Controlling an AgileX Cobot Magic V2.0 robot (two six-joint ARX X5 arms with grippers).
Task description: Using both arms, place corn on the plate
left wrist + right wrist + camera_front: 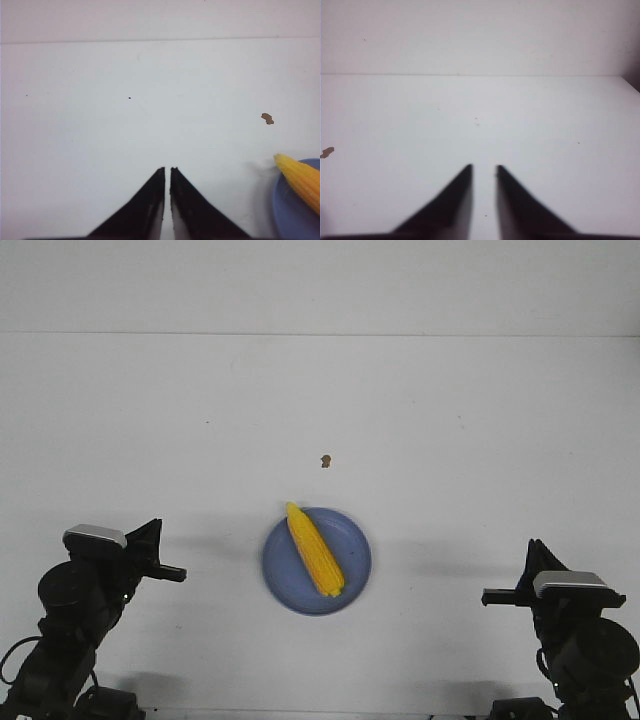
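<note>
**Inspector:** Position of the corn [316, 549]?

**Assistant:** It lies on the blue plate [350, 583], set diagonally. Its pointed tip reaches the far-left part of the rim and its blunt end sits in the plate's near-right part, short of the rim. The plate rests on the white table [450, 420], roughly midway between the two arms.

**Inspector:** Left gripper [176, 572]?

**Assistant:** In the front view it sits well to the left of the plate, touching nothing. The left wrist view shows what the front view cannot: the two fingers [145, 210] stand nearly together with only a thin slit between them, and nothing is held. That view also catches the corn's tip and a sliver of the plate's rim at its edge.

**Inspector:** Right gripper [492, 596]?

**Assistant:** Well to the right of the plate, apart from it. The right wrist view shows a narrow gap between the fingers [447, 207], somewhat wider than the left's, with bare table between them. Neither corn nor plate appears there.

**Inspector:** Anything else?

**Assistant:** A small brown speck [325, 461] lies on the table beyond the plate. All three views show it.
</note>
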